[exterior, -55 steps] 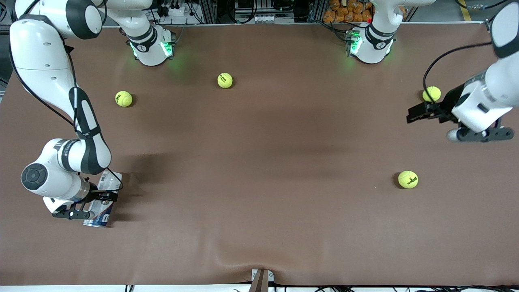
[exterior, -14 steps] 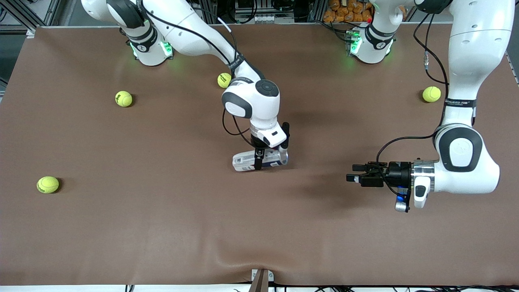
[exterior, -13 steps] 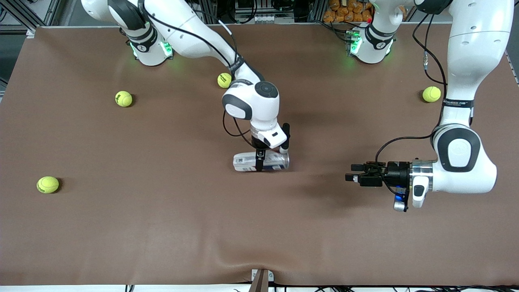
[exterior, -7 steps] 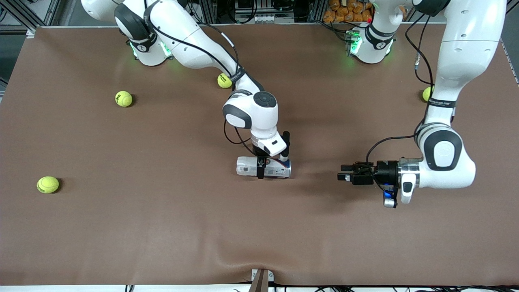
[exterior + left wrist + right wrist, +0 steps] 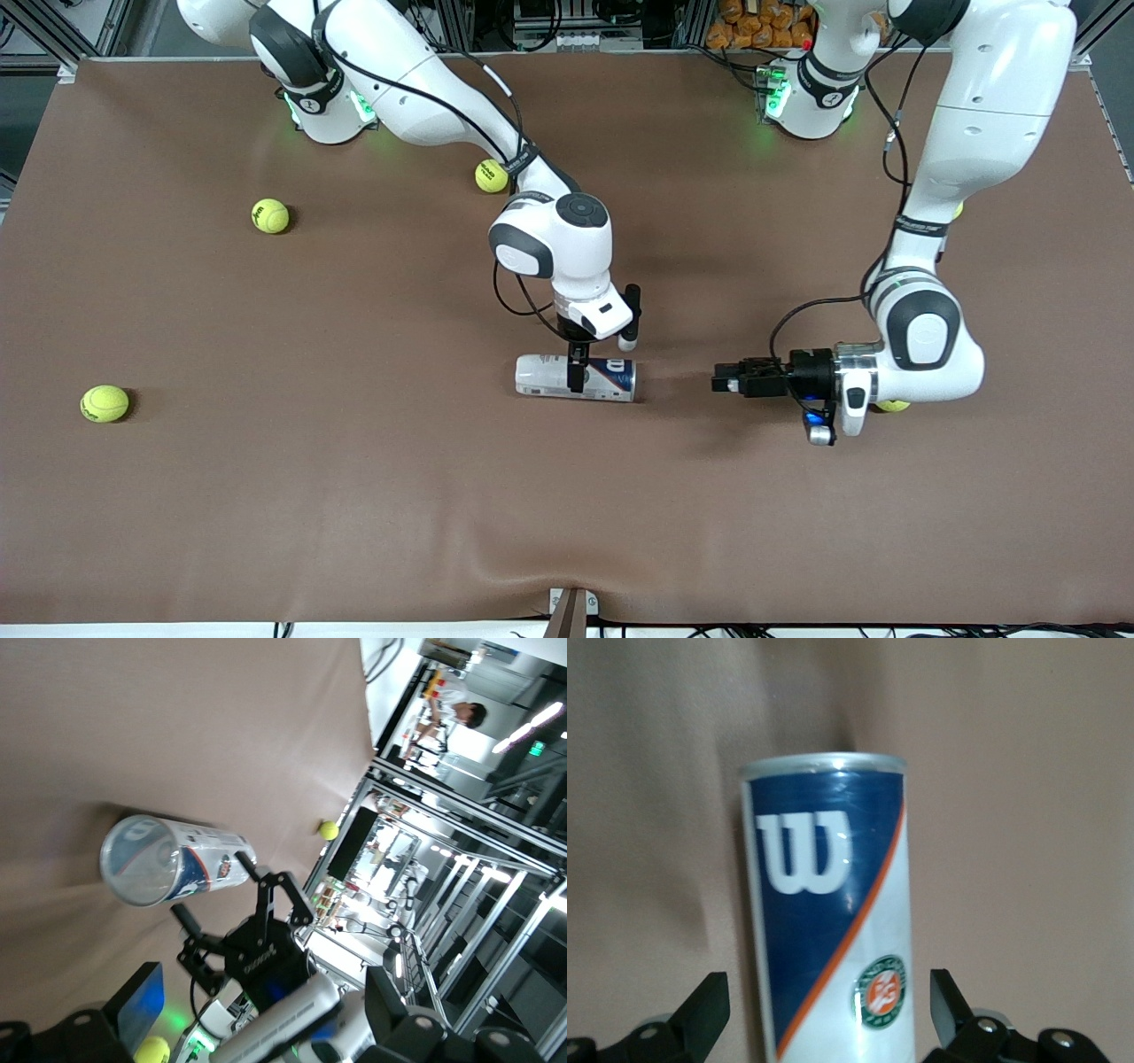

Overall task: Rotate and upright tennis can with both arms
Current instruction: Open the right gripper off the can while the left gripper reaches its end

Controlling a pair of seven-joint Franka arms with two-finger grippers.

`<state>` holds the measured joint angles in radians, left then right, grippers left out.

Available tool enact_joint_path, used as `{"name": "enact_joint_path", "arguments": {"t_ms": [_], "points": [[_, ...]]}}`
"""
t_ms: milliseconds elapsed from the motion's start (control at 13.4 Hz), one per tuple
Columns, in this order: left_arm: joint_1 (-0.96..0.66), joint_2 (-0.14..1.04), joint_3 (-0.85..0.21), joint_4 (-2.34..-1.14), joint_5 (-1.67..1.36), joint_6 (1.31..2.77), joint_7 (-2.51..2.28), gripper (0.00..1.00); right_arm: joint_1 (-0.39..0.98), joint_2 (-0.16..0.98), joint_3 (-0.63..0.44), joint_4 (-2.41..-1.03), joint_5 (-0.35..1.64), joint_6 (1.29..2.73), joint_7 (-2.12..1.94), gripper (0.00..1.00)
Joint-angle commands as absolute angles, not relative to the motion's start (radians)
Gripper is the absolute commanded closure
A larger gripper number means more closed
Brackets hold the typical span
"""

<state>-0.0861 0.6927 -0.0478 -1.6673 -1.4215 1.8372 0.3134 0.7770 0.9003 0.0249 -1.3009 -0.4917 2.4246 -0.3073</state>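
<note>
The tennis can (image 5: 576, 377) lies flat on the table (image 5: 354, 496). The right hand (image 5: 578, 372) straddles its middle, fingers spread. The left hand (image 5: 728, 380) hovers beside the can's dark-blue end, fingers spread.

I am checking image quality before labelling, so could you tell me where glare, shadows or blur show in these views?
Front view: even light, soft shadows on the table beside the tennis can and under the left gripper; green glow at both arm bases. Left wrist view: bright, washed-out room lights past the table edge. Right wrist view: glare streak along the can's rim, and the right gripper at the frame's edge looks soft.
</note>
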Motion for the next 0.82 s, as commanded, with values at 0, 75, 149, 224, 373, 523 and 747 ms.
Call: {"name": "enact_joint_path", "arguments": {"t_ms": [0, 75, 149, 224, 373, 523, 747], "points": [[-0.107, 0.704, -0.048, -1.699, -1.491, 1.874, 0.438, 0.00, 0.770, 0.842, 0.067, -1.318, -0.453, 2.340, -0.237, 0.00], [-0.110, 0.706, -0.048, -1.715, -1.508, 1.876, 0.471, 0.02, 0.770, 0.828, 0.069, -1.318, -0.395, 2.320, -0.229, 0.00], [-0.115, 0.707, -0.048, -1.724, -1.519, 1.876, 0.495, 0.02, 0.769, 0.813, 0.069, -1.319, -0.327, 2.306, -0.229, 0.00], [-0.117, 0.719, -0.048, -1.724, -1.529, 1.878, 0.508, 0.03, 0.765, 0.798, 0.068, -1.318, -0.274, 2.287, -0.229, 0.00], [-0.127, 0.730, -0.048, -1.724, -1.552, 1.876, 0.532, 0.06, 0.746, 0.763, 0.069, -1.319, -0.203, 2.254, -0.230, 0.00], [-0.129, 0.750, -0.048, -1.723, -1.578, 1.876, 0.581, 0.08, 0.709, 0.729, 0.068, -1.318, -0.120, 2.203, -0.229, 0.00], [-0.159, 0.772, -0.048, -1.721, -1.621, 1.903, 0.638, 0.11, 0.643, 0.674, 0.066, -1.319, -0.058, 2.120, -0.193, 0.00]]}}
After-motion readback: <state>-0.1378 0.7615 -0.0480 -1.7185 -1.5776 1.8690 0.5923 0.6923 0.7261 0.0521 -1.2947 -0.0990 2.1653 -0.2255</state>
